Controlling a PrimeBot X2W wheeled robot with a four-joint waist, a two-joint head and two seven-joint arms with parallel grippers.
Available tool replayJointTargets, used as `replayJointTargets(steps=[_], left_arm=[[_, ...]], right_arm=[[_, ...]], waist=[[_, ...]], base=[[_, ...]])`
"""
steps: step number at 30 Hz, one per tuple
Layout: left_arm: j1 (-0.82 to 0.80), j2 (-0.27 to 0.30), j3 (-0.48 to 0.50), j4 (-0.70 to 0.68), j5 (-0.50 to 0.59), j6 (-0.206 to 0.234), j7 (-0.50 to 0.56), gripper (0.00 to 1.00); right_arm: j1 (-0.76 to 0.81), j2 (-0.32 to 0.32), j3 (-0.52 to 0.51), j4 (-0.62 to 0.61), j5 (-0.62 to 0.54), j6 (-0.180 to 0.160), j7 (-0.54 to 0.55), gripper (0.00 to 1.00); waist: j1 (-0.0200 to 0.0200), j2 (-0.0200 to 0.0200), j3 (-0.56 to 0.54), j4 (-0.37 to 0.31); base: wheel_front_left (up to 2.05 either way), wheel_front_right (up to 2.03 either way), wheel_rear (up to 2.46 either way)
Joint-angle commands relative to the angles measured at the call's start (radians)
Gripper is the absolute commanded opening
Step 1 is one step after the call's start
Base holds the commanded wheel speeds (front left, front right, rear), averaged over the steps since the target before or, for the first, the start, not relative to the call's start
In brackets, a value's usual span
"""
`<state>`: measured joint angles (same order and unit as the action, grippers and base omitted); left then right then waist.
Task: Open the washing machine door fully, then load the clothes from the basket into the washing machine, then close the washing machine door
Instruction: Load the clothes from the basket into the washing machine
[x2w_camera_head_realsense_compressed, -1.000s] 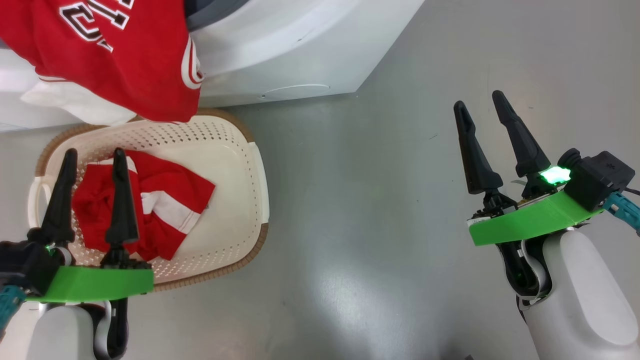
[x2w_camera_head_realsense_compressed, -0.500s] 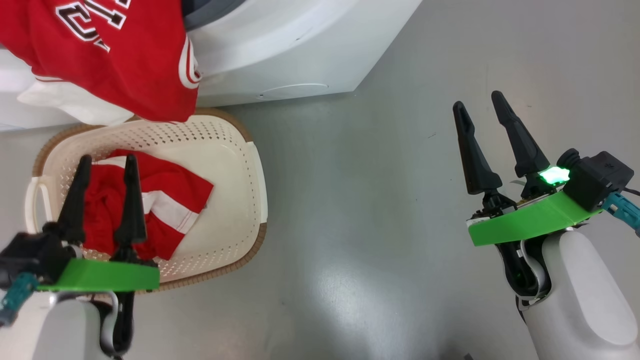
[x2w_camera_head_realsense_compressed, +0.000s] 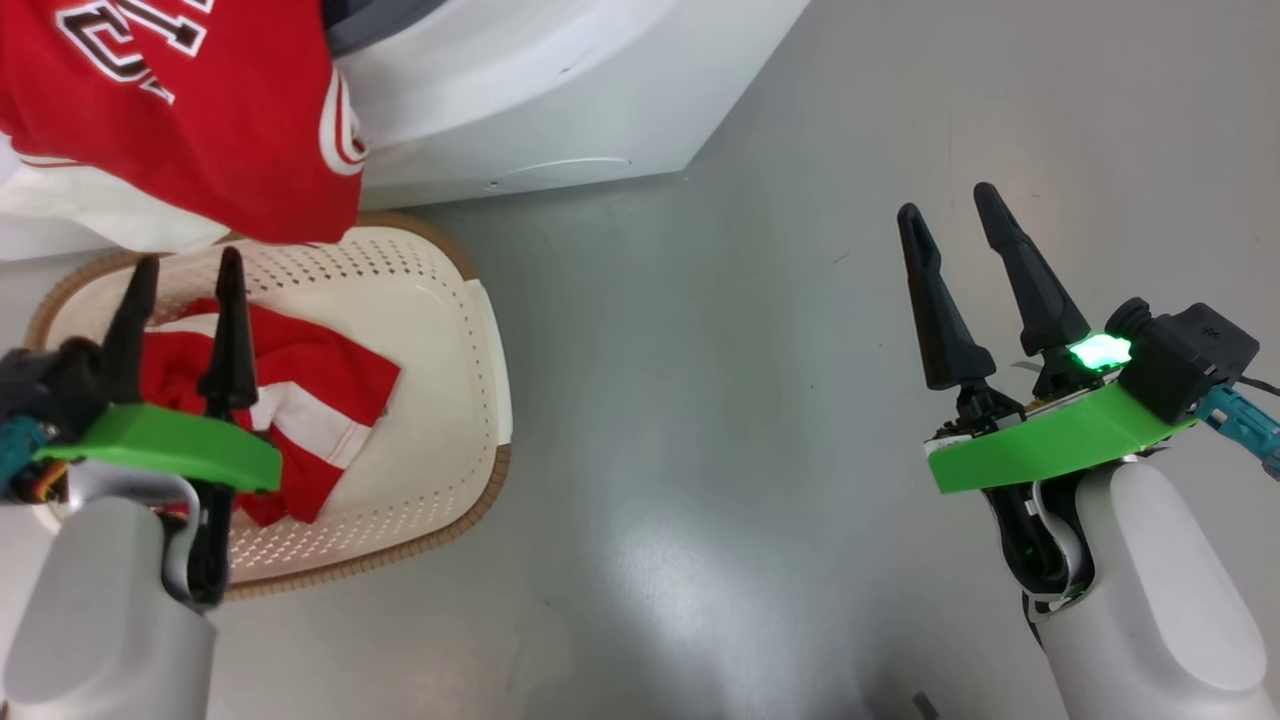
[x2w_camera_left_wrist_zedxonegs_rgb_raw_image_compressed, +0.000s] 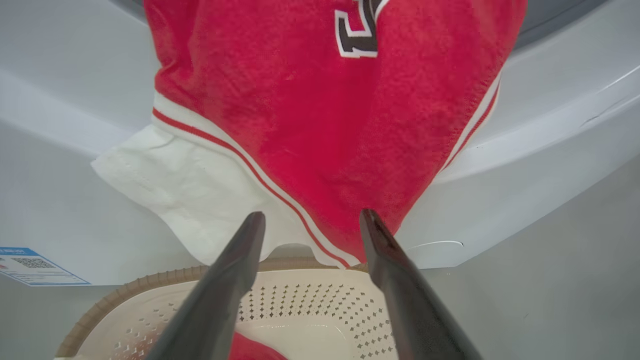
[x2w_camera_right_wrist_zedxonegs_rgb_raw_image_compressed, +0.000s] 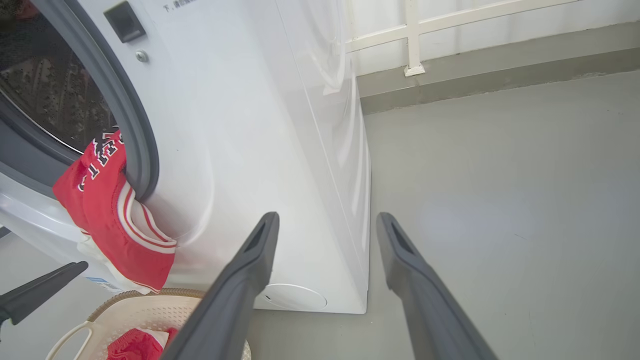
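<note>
Change since earlier frame: left gripper (x2w_camera_head_realsense_compressed: 188, 260) is advancing over the basket (x2w_camera_head_realsense_compressed: 455, 330), its tips now nearing the far rim. The head camera is also swinging, so the whole scene is drifting sideways. The right gripper (x2w_camera_head_realsense_compressed: 946, 200) is keeping its pose.
Left jaws: standing apart, gripping nothing, pointing towards the washing machine (x2w_camera_head_realsense_compressed: 520, 90).
Right jaws: standing apart, gripping nothing, hovering over bare floor (x2w_camera_head_realsense_compressed: 700, 420), well apart from the basket.
Hanging jersey (x2w_camera_head_realsense_compressed: 180, 130): red with white stripes and dark lettering, draping out of the machine's mouth and down its front. In the left wrist view it is hanging just beyond the left jaws' tips, apart from them.
White cloth (x2w_camera_left_wrist_zedxonegs_rgb_raw_image_compressed: 185, 195): hanging beside the jersey's striped hem, ahead of the left jaws.
Basket garment (x2w_camera_head_realsense_compressed: 320, 400): red with a white band, lying crumpled in the basket beneath the left jaws.
Basket position: sitting on the floor close before the machine's front, under the left jaws.
Drum (x2w_camera_right_wrist_zedxonegs_rgb_raw_image_compressed: 45, 100): perforated steel, showing through the uncovered mouth, ahead and to the left of the right jaws.
Grey seal (x2w_camera_right_wrist_zedxonegs_rgb_raw_image_compressed: 132, 135): ringing the mouth, with the jersey trailing over it.
Blue sticker (x2w_camera_left_wrist_zedxonegs_rgb_raw_image_compressed: 30, 265): sitting low on the machine's front, off to the left of the left jaws.
</note>
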<state>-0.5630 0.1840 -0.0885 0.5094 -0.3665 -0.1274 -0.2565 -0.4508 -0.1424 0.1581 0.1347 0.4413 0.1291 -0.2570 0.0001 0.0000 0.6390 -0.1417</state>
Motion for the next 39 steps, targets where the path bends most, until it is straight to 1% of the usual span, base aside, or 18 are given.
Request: replayJointTargets(steps=[1,13,18,23,30,34,39], left_arm=[[-0.029,0.046,0.012,0.018,-0.019,-0.003,-0.005,1.0],[-0.208,0.088,-0.077,0.205,-0.108,-0.003,-0.005,1.0],[-0.292,0.115,-0.12,0.299,-0.173,-0.003,-0.005,1.0],[-0.348,0.137,-0.145,0.339,-0.191,-0.003,-0.005,1.0],[-0.405,0.14,-0.179,0.39,-0.206,-0.003,-0.005,1.0],[-0.434,0.153,-0.174,0.391,-0.201,-0.003,-0.005,1.0],[-0.436,0.153,-0.16,0.38,-0.189,-0.003,-0.005,1.0]], right_arm=[[0.019,0.009,0.021,-0.024,0.004,0.002,-0.005,1.0],[0.007,0.017,0.024,-0.029,0.001,0.002,-0.005,1.0],[-0.001,0.021,0.026,-0.031,0.001,0.002,-0.005,1.0],[-0.003,0.022,0.022,-0.032,0.0,0.002,-0.005,1.0],[-0.005,0.022,0.02,-0.033,-0.002,0.002,-0.005,1.0],[-0.006,0.02,0.018,-0.037,-0.004,0.002,-0.005,1.0],[-0.003,0.021,0.016,-0.049,-0.005,0.002,-0.005,1.0]], waist=[[-0.0001,0.0,0.007,-0.009],[-0.0001,0.0,0.038,-0.021],[-0.0001,0.0,0.055,-0.034],[-0.0001,0.0,0.067,-0.039],[-0.0001,0.0,0.073,-0.04],[-0.0001,0.0,0.078,-0.042],[-0.0001,0.0,0.075,-0.042]], base=[[0.0,0.0,0.0],[0.0,0.0,0.0],[0.0,0.0,0.0],[0.0,0.0,0.0],[0.0,0.0,0.0],[0.0,0.0,0.0],[0.0,0.0,0.0]])
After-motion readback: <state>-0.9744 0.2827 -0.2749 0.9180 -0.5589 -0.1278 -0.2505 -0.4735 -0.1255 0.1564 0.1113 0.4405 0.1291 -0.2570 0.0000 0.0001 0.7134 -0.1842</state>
